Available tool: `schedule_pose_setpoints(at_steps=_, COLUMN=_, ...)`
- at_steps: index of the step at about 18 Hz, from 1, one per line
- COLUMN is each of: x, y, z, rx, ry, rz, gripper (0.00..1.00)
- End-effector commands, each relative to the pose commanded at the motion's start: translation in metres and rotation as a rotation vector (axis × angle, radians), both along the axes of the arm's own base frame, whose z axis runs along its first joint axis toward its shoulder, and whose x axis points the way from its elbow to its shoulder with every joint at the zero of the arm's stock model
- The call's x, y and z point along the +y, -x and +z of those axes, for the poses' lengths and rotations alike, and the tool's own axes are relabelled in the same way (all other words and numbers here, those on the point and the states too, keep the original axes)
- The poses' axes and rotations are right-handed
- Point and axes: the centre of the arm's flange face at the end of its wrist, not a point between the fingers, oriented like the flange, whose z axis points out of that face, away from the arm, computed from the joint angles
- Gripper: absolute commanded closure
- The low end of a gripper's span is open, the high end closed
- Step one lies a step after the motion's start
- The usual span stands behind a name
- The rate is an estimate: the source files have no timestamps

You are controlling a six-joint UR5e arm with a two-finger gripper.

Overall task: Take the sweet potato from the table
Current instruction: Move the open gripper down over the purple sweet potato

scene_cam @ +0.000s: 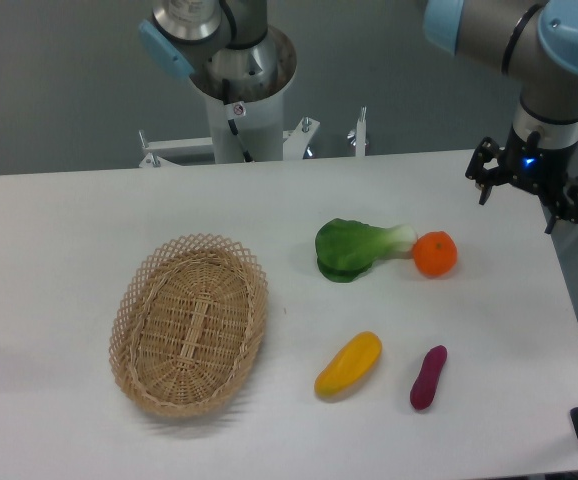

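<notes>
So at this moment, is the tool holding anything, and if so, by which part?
Nothing is held. The tool hangs open above the table's far right edge, well away from the sweet potato, which lies untouched on the tabletop.

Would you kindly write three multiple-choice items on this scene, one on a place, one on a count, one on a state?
1. Where does the sweet potato lie?
A. in the basket
B. right of the yellow vegetable
C. against the orange

2. How many things lie in the basket?
A. none
B. one
C. two

3. How is the gripper?
A. shut on the sweet potato
B. pressed to the table
C. open, holding nothing

Key: 1 B, it lies on the table beside the yellow vegetable; 2 A, only bare wicker shows; 3 C, its fingers stand apart, far from the orange.
</notes>
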Motion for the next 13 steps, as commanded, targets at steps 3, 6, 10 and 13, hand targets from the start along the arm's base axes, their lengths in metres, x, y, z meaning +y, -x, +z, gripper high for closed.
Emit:
schedule_pose_setpoints(at_steps=3, x=0.001, y=-0.001, z=-0.003, rx=-0.008, ry=-0.003, rz=0.005, gripper=0.0)
schedule_pose_setpoints(at_steps=6, x=0.004, y=-0.004, z=-0.009, rx=-0.022, ry=-0.01, rz=0.022, gripper=0.0)
schedule_pose_setpoints(at_steps=10, x=0.021, y=-0.008, z=-0.022, rx=-0.045, ry=-0.02, rz=0.104, gripper=0.0)
schedule_pose_setpoints(at_steps=13, x=0.053, y=-0.007, z=-0.043, rx=-0.052, ry=-0.051, rz=0.226, gripper=0.0)
